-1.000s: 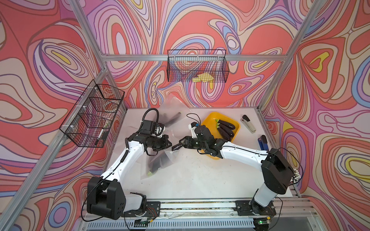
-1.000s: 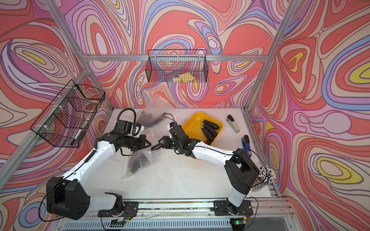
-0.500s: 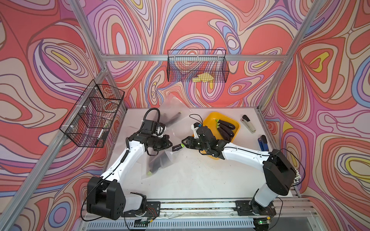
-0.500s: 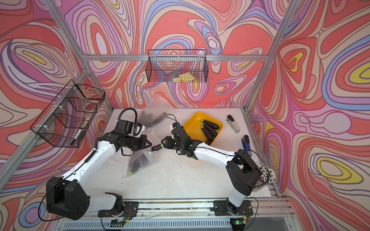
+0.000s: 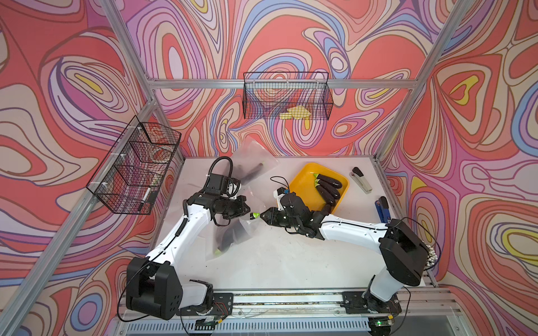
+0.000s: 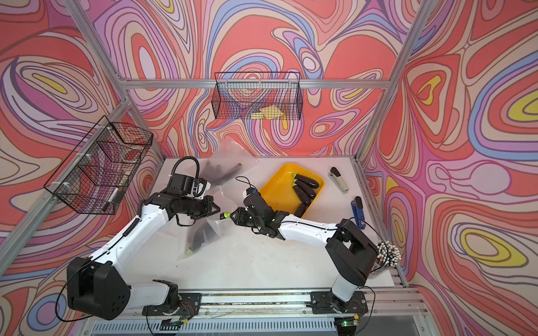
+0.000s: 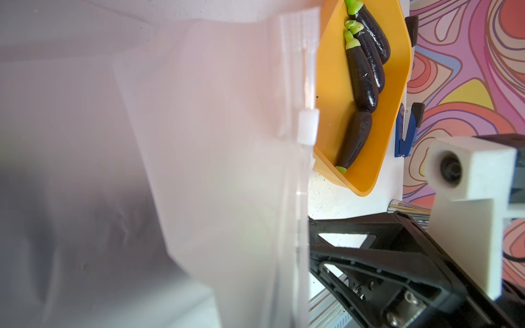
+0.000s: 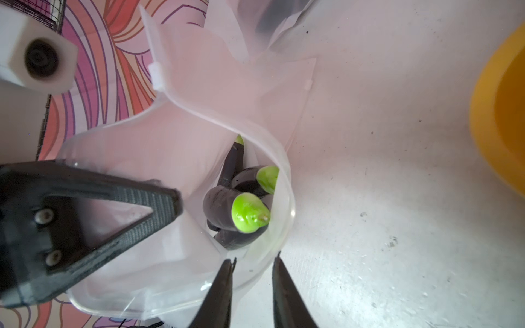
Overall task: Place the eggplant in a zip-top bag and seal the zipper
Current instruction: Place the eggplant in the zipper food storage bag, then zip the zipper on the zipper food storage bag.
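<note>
Left of centre in a top view, my left pincer [image 5: 247, 208] is pressed together on the rim of the zip-top bag [image 5: 230, 232]. It holds the mouth up off the table [image 5: 276, 261], while the bag's lower end trails down toward the lower left of the frame and rests there. In the left wrist view the frosted film fills most of the picture. The white slider [image 7: 308, 128] sits part-way along the zipper track, and the mouth gapes wide, so the zipper is not run shut.

At the centre of the frame, the eggplant [image 8: 244, 213] is inside the bag. The right wrist view looks straight down the open mouth. I make out at least two dark bodies with bright green caps, the nearest cap close to the rim. Loading looks done to me; sealing is what is left.

Just right of the mouth, my right pincer [image 5: 263, 216] faces the left one. Its fingers stand a little apart with the near lip of the bag between them, not clamped on it as far as I can see. I judge the next job is to bring the lips together and draw the slider across. That high green cap may need nudging deeper first.

Further right, the yellow tray [image 5: 304, 180] holds the spare eggplants [image 5: 327, 189], and the stapler [image 5: 361, 180] lies well apart beyond it.
</note>
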Available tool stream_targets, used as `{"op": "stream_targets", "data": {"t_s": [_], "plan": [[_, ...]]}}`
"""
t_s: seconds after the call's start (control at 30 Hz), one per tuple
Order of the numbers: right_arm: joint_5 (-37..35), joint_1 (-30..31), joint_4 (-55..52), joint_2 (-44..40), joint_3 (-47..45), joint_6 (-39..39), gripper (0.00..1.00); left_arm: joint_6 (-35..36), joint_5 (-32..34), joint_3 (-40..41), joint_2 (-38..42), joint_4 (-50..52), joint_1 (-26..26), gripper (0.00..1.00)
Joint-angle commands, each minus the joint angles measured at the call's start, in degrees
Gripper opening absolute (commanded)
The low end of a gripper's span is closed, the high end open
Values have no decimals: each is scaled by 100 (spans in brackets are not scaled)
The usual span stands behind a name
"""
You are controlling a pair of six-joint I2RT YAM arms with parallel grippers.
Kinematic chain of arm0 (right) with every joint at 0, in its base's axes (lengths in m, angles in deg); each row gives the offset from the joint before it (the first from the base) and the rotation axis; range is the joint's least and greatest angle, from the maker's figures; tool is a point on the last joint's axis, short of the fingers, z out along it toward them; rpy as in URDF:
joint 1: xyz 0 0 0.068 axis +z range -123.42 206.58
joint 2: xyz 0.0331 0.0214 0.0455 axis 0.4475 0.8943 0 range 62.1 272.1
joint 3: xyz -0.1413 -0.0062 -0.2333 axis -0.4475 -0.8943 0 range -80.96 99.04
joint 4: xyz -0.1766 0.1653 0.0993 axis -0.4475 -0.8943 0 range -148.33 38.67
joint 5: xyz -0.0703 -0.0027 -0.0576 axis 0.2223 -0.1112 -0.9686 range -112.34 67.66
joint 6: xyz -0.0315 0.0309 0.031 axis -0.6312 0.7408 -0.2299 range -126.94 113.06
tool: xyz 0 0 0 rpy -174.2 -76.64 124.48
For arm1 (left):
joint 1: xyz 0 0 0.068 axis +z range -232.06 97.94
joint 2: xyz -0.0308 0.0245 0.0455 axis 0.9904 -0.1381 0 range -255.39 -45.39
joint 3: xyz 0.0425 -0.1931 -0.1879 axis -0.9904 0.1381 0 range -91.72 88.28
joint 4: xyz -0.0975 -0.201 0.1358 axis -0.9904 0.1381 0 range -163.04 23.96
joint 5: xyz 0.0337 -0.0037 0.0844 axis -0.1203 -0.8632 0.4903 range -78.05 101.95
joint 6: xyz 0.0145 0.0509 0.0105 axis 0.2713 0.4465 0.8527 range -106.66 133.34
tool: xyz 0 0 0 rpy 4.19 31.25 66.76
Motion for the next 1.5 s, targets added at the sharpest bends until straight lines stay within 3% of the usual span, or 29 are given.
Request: {"op": "stream_targets", "data": {"t_s": [0.0,0.07,0.17,0.27,0.37,0.47,0.73,0.87,1.0,1.1,1.27,1.37,1.47], "plan": [[-37,30,351,219,103,112,26,36,135,-146,16,159,-151,0],[-54,25,183,318,310,14,27,65,163,-153,29,201,-228,0],[77,-157,-188,450,546,-202,30,-176,-367,91,162,-285,-177,0],[257,-497,-257,353,467,-280,32,-199,-68,67,157,-183,-177,0],[25,-559,-822,-22,651,-836,37,-168,246,73,139,-58,-177,0],[-200,-590,-1228,-242,742,-1192,41,-242,132,124,105,-208,-176,0],[488,-738,-1062,504,1249,-1570,41,-295,57,153,235,-280,-184,0],[325,-742,-1058,926,1401,-1673,41,-287,-30,136,235,-296,-208,0],[428,-739,-1026,1149,1587,-1796,34,-211,-43,94,227,-234,-210,0],[681,-735,-837,1236,1696,-1797,20,-54,-147,62,171,-261,-276,0],[801,-777,-423,1054,1574,-1993,5,505,358,-305,32,112,-485,34],[1144,-951,-336,1068,1646,-2215,4,767,516,-462,175,82,-485,53],[1372,-1146,-204,1122,1660,-2427,4,987,489,-701,307,90,-423,60]]}}
